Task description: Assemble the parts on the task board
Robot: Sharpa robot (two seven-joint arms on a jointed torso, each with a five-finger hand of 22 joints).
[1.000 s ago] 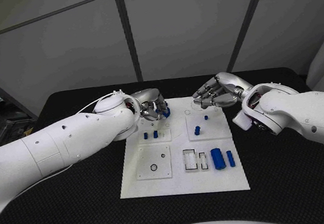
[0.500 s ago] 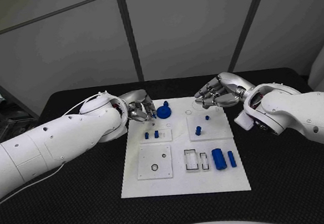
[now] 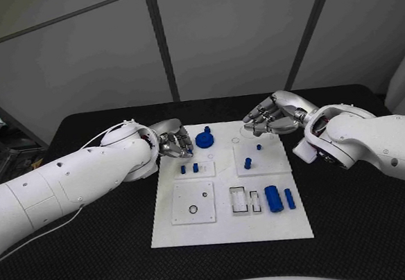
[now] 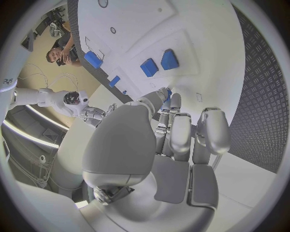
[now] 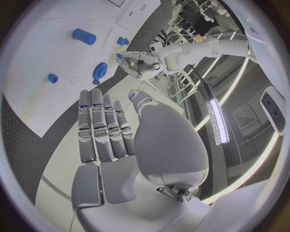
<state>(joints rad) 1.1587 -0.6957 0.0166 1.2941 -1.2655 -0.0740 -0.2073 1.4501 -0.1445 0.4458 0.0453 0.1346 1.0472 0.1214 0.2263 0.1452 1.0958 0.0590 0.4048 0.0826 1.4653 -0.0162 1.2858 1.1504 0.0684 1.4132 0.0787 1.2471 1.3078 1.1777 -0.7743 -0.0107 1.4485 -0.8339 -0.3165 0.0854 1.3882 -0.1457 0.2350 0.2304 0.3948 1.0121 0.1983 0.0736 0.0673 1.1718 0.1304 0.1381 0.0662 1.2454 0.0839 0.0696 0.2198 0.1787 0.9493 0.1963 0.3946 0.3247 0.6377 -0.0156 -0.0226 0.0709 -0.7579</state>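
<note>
White plastic made up the task board [image 3: 231, 223], a flat plate lying in the middle of the black table [image 3: 88, 267], with small blue parts spread over it. A round blue knob-like part [image 3: 205, 140] sat at the board's far edge, just beside the fingers of the left hand [image 3: 174, 144]. Two small blue pegs [image 3: 189, 169] stood in a raised tile nearer the robot, another blue peg [image 3: 247, 163] stood in the tile to their right, and a thick blue cylinder [image 3: 272, 198] and a thinner blue rod [image 3: 289, 198] lay beside two rectangular slots [image 3: 245, 200].

By my judgement the step in hand concerned the small blue piece in the left hand's fingertips. To do it well, the left hand should keep its grip on the piece, then set it in its place without brushing the pegs close by.

That left hand's fingers were curled loosely, and in its wrist view a small blue piece showed at their tips; whether a fingertip touched the round part, I could not tell. I read it as holding that small piece, fingers somewhat apart.

Opposite, the right hand [image 3: 273, 115] hovered above the board's far right corner, fingers straight and side by side in its wrist view, gripping nothing.
</note>
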